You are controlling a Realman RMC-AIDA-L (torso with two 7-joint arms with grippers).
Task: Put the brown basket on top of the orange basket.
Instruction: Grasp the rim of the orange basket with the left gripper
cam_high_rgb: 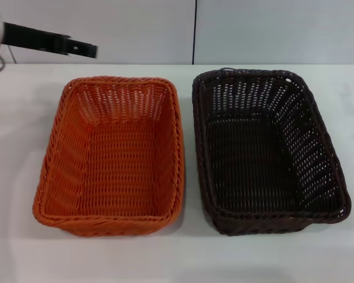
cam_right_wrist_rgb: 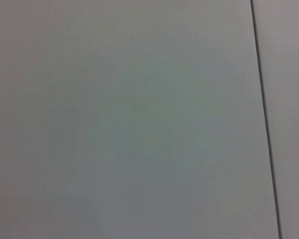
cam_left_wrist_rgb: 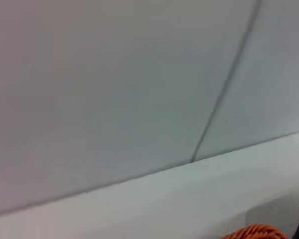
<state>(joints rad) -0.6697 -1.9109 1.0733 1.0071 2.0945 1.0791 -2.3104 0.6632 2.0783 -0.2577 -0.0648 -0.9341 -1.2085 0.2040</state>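
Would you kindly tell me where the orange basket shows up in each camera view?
Head view: the orange basket sits left of centre on the table, beside the brown basket.
Left wrist view: only a sliver of its braided rim shows at the bottom edge.
Right wrist view: not in it.
Shared landmark: the dark vertical wall seam.

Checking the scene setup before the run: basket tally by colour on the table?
Orange basket: 1
Brown basket: 1
Total: 2 baskets, side by side on the white table, both empty and not yet stacked.
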